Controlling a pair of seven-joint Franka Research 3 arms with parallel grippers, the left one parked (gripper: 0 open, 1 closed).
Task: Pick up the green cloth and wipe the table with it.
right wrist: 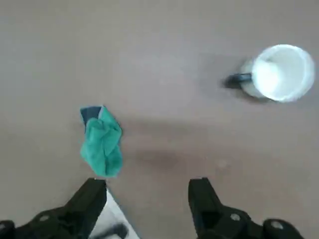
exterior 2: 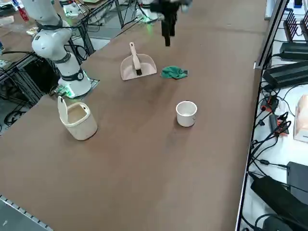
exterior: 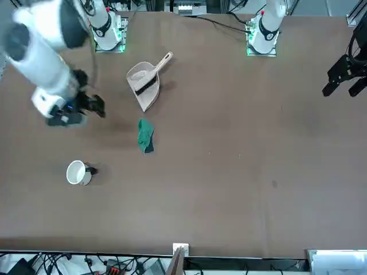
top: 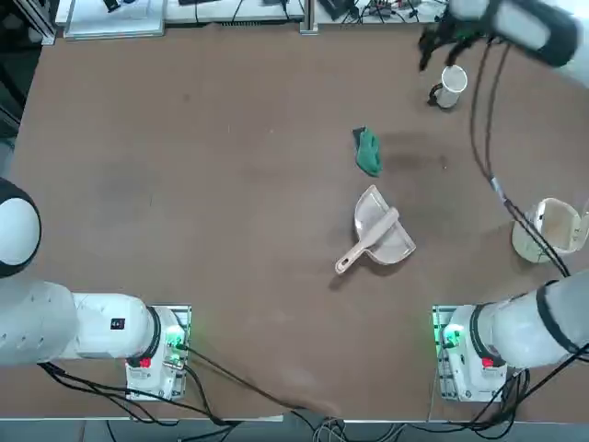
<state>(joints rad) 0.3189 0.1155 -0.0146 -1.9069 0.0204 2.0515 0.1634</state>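
The green cloth lies crumpled on the brown table, a little right of the middle. My right gripper hangs raised in the air, well above the tabletop and off to one side of the cloth. Its fingers stand open and apart with nothing between them. In the right wrist view the cloth shows just beyond one fingertip.
A white mug stands far right of the cloth. A beige dustpan with a brush lies just nearer my bases. A beige bin with an open lid sits at the right edge.
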